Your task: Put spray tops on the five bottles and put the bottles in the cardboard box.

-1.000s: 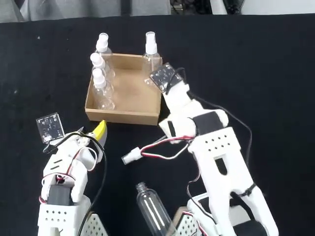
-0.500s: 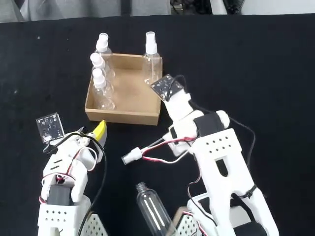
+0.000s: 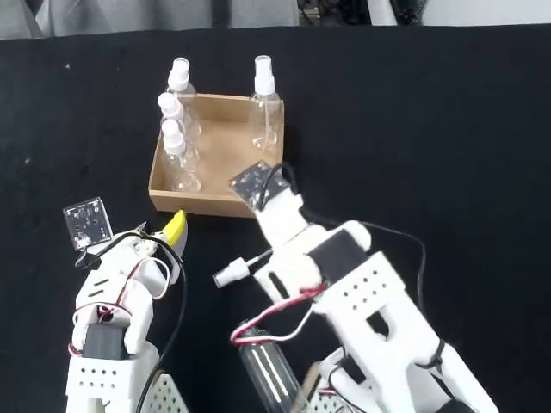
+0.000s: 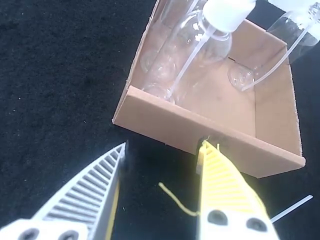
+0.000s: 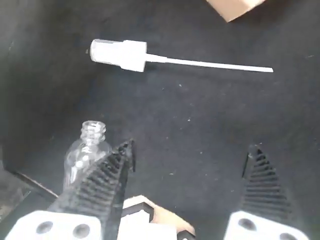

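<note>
Our right gripper (image 5: 191, 150) is hanging with its jaws spread wide and nothing between them, over the black table (image 3: 482, 129) just in front of the cardboard box (image 3: 215, 205). We are aiming for the loose spray top (image 5: 122, 54), which is lying on the table left of centre in the high view, just below the box's near wall. In the right wrist view it is lying beyond the fingertips, apart from them. Its long axis is running parallel to the line between the two fingers, with the white head toward one side and the thin dip tube trailing toward the other.

The uncapped bottle (image 3: 263, 361) is lying on its side at the bottom centre of the high view, its neck pointing up the frame toward the spray top. The capped bottles (image 3: 181, 163), four of them, are standing inside the box. Our left gripper (image 4: 164, 147) is also standing open and empty at the lower left, facing the box's near wall.

We are judging the right arm better placed for the spray top. Its jaws would need turning to close across the head rather than end to end.
</note>
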`<state>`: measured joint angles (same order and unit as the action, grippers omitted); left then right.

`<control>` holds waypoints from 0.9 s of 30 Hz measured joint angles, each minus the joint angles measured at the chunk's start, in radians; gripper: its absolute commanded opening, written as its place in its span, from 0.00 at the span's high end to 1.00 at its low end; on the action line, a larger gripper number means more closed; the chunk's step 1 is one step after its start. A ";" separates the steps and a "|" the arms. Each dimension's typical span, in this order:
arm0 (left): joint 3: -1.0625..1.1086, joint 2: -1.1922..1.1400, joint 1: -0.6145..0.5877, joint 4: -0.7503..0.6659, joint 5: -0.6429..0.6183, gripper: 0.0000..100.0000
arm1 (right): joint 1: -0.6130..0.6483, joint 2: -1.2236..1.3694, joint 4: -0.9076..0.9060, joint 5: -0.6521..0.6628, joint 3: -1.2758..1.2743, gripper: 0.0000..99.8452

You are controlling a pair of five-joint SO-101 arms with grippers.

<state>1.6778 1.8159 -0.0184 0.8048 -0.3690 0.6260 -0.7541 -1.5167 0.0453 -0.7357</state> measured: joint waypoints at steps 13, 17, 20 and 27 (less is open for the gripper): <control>0.000 0.000 0.000 0.000 0.000 0.79 | 0.264 -0.201 0.015 -0.097 -0.176 0.70; 0.000 0.000 0.000 0.000 0.000 0.79 | 0.384 -0.239 0.044 -0.233 -0.216 0.70; 0.000 0.000 0.000 0.000 0.000 0.79 | 0.462 -0.253 0.051 -0.298 -0.230 0.70; 0.000 0.000 -0.054 -0.023 0.002 0.79 | 0.559 -0.259 0.051 -0.382 -0.273 0.70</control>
<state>1.6778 1.8159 -0.0721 0.7818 -0.3675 1.1845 -1.0134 -1.4661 -0.3368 -1.0088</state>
